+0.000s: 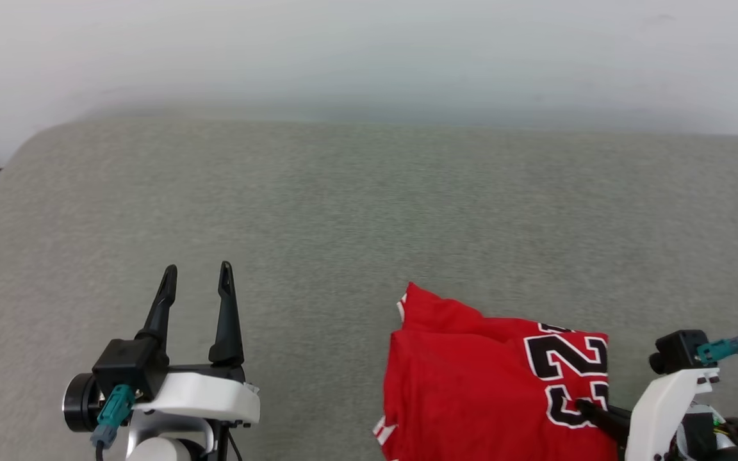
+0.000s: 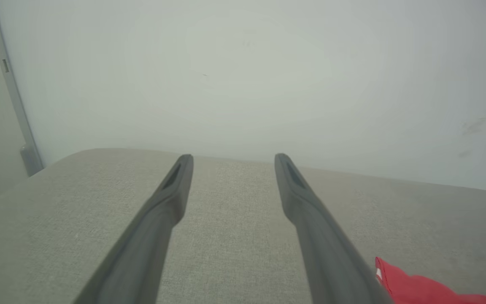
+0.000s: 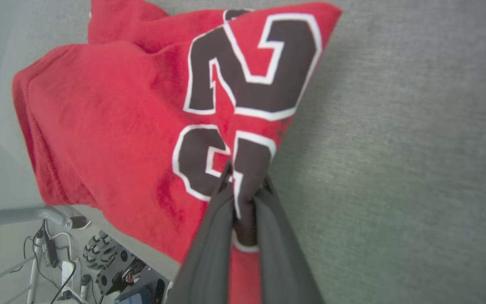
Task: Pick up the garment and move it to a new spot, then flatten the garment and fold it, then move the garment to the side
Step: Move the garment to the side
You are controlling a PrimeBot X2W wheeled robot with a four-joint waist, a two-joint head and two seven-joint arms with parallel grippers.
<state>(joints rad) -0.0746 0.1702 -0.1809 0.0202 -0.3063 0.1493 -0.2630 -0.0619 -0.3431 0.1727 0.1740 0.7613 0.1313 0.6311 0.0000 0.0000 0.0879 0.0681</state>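
1. The left jaws stand wide open with nothing between them. Their two dark fingers (image 1: 225, 307) point away from the robot over a bare stretch of the grey fabric-covered bench (image 1: 343, 224).
2. In the left wrist view the same fingers (image 2: 163, 211) spread apart above the bench (image 2: 234, 219), and a pale wall (image 2: 243, 63) rises beyond their tips.
3. The right jaws are closed on the garment (image 1: 471, 384). In the head view one dark finger (image 1: 606, 416) reaches into the cloth from the garment's right edge, at the lower part of the number.
4. In the right wrist view the two fingers (image 3: 213, 245) press together with a fold of the garment (image 3: 99, 126) pinched between them. The pinched fold carries black print with a white outline.
5. The garment is red and bunched into a rough block. It spreads out ahead of the right jaws' tips and off to their left in the right wrist view, lying on the bench (image 3: 395, 169).
6. Large black numerals edged in white sit on the part of the cloth nearest the right jaws.
7. A bit of red-and-white trim shows at the garment's side farthest from the right jaws.
8. The garment lies well apart from the left jaws, off to their right. A red corner of it (image 2: 416, 289) shows just beside the right-hand finger's base in the left wrist view.
9. Whether the pinched fold is lifted clear of the bench cannot be told.
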